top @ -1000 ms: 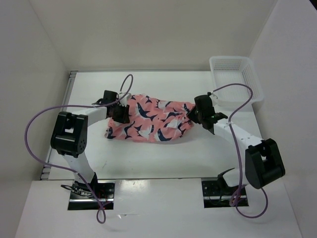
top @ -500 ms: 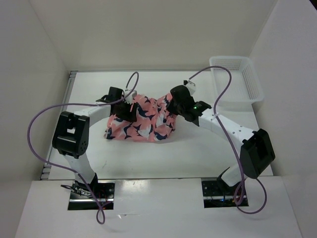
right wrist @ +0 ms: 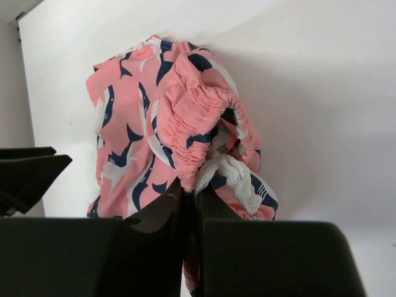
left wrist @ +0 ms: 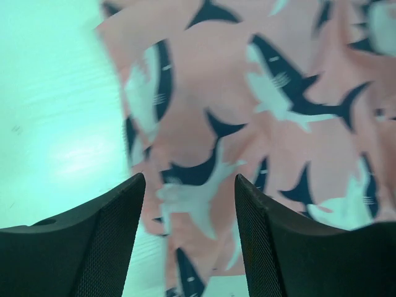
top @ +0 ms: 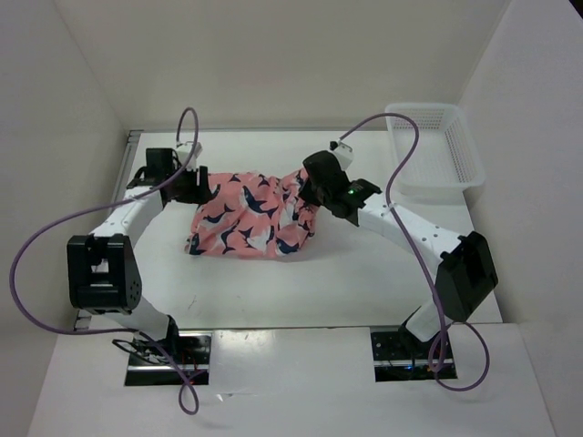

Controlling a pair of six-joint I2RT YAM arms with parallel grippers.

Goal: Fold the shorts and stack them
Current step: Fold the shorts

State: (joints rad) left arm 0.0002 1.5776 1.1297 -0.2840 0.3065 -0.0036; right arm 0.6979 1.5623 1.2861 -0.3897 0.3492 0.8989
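The salmon-pink shorts [top: 250, 214] with navy-and-white sharks lie bunched on the white table, left of centre. My right gripper [top: 310, 189] is shut on the gathered elastic waistband [right wrist: 199, 133] with its white drawstring [right wrist: 238, 179], holding that edge lifted over the rest of the cloth. My left gripper [top: 193, 185] is open and empty at the shorts' far left edge. In the left wrist view its fingers [left wrist: 99, 235] hover apart above the printed fabric [left wrist: 247, 124] and the table.
A white mesh basket [top: 434, 146] stands at the back right corner. White walls enclose the table on the left, back and right. Purple cables loop from both arms.
My right gripper has carried the waistband leftward over the shorts, folding them narrower. My left gripper has let go and pulled back to the left.
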